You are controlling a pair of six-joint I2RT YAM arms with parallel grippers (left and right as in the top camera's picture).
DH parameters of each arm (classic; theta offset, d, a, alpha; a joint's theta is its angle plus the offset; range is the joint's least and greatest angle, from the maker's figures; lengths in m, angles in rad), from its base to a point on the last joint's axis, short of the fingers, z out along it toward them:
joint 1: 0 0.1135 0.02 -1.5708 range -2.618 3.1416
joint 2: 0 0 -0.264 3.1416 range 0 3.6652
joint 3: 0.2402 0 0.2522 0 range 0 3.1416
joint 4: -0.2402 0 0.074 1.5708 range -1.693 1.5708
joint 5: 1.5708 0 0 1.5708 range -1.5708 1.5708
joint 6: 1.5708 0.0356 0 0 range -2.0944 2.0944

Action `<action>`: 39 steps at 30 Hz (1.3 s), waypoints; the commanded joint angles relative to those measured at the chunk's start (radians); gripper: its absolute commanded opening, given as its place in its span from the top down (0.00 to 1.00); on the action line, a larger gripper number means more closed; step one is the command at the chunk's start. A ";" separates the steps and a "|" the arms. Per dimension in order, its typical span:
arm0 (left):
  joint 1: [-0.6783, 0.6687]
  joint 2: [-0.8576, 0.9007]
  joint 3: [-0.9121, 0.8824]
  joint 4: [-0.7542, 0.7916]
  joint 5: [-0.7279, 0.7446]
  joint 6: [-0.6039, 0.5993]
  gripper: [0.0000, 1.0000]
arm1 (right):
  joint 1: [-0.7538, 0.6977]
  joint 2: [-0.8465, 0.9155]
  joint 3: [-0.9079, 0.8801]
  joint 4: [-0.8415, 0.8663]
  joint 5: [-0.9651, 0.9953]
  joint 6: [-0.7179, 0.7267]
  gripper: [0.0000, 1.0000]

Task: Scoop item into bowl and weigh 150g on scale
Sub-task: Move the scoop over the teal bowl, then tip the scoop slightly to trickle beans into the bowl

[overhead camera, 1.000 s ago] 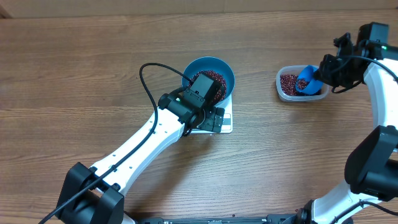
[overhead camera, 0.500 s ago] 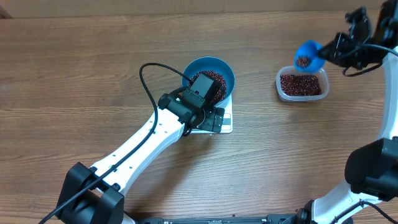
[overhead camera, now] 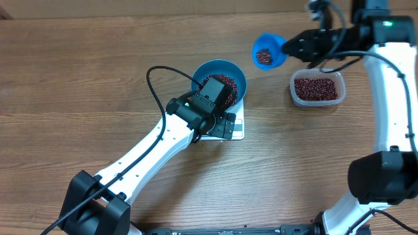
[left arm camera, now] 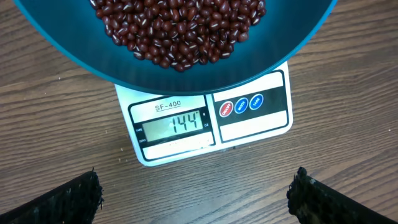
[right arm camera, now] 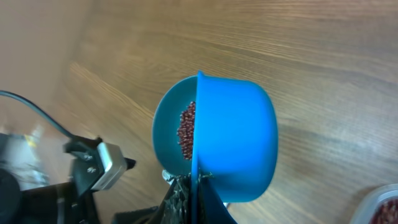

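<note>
The bright blue bowl [overhead camera: 239,77] stands on the white scale [overhead camera: 237,128], and a heap of red-brown beans [left arm camera: 180,28] covers its bottom. The scale's display [left arm camera: 179,124] reads 144. My left gripper [left arm camera: 196,200] hovers open over the wood just in front of the scale, nothing between its fingers; from overhead its wrist [overhead camera: 213,94] covers part of the bowl. My right gripper [right arm camera: 198,200] is shut on the handle of a small blue scoop [overhead camera: 266,51]. The scoop hangs in the air up and right of the bowl, with some beans [right arm camera: 186,130] inside.
A clear rectangular tub [overhead camera: 317,88] of more beans sits on the table to the right of the scale, below the right arm. A black cable [overhead camera: 153,85] loops up from the left arm beside the bowl. Wooden tabletop lies all around.
The right arm lifted the scoop out of the tub with beans in it and carried it left toward the bowl. The left arm has stayed still.
</note>
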 commanded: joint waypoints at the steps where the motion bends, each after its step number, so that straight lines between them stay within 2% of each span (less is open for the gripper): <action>1: -0.003 0.010 0.002 0.003 0.002 0.009 0.01 | 0.109 -0.010 0.021 0.027 0.163 -0.031 0.96; 6: -0.003 0.010 0.002 0.003 0.002 0.009 0.01 | 0.233 -0.010 0.021 0.070 0.323 -0.046 0.96; 9: -0.003 0.010 0.002 0.003 0.002 0.009 0.01 | 0.319 -0.010 0.021 0.082 0.406 -0.114 0.96; 16: -0.003 0.010 0.002 0.003 0.002 0.009 0.01 | 0.405 -0.010 0.021 0.126 0.595 -0.136 0.96; 23: -0.003 0.010 0.002 0.003 0.002 0.009 0.00 | 0.405 -0.010 0.020 0.141 0.595 -0.135 0.96; 27: -0.003 0.010 0.002 0.003 0.002 0.009 0.00 | 0.405 -0.010 0.019 0.134 0.516 -0.136 0.96; 39: -0.003 0.010 0.002 0.003 0.002 0.009 0.00 | 0.405 -0.010 0.019 0.138 0.516 -0.135 0.96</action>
